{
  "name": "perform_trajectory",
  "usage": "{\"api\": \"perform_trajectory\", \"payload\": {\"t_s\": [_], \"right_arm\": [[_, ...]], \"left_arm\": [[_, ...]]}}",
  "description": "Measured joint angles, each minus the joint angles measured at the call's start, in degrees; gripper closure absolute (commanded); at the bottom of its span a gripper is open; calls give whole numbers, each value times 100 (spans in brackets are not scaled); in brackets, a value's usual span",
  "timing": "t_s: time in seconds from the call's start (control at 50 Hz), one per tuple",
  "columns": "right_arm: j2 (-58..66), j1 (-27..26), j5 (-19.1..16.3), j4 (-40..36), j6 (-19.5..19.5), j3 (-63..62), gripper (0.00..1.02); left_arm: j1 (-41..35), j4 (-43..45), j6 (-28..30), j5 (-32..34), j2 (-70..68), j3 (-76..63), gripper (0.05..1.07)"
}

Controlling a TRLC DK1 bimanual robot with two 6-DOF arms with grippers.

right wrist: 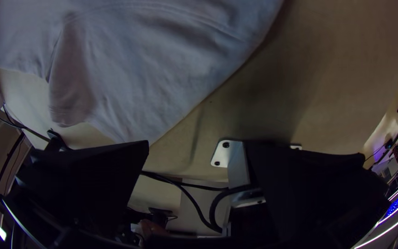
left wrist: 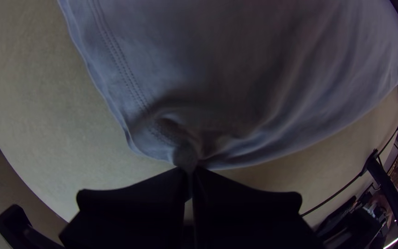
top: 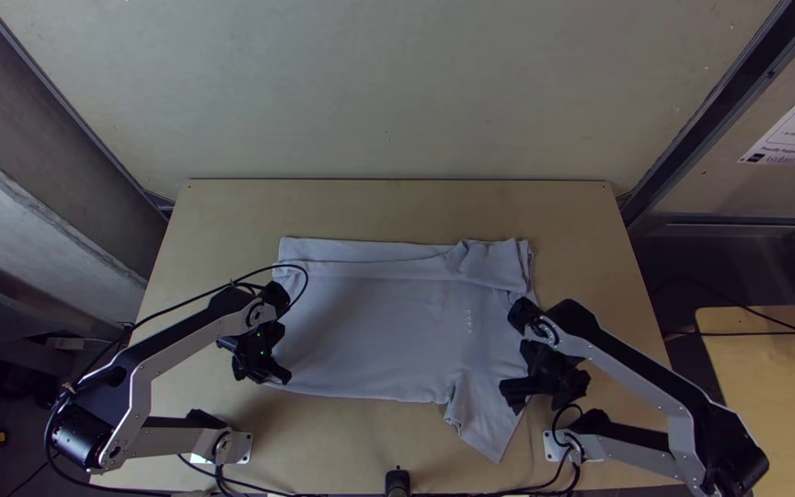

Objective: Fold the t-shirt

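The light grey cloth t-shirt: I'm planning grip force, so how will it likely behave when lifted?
The light grey cloth t-shirt will probably hang floppy, since it puckers where the black-fingered left gripper pinches its edge. It likely won't crack or tip, being soft cloth lying mostly flat. Its loose folded flap may shift.

A hand could pass along the light wooden table (top: 379, 208) at upper centre; the silver-grey, black-jointed left arm (top: 197, 336) blocks lower left, the matching right arm (top: 637, 379) lower right.
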Motion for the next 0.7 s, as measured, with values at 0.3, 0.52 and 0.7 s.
{"api": "perform_trajectory", "payload": {"t_s": [0.3,0.52,0.7], "right_arm": [[721,192,-332,457,61,-74,10],[1438,378,-431,713,74,-74,23],[1705,437,-431,887,116,-59,31]], "left_arm": [[0,96,-33,20,-35,31,104],[22,98,-33,22,-92,31,104],[94,101,-31,22,-140,35,104]]}}
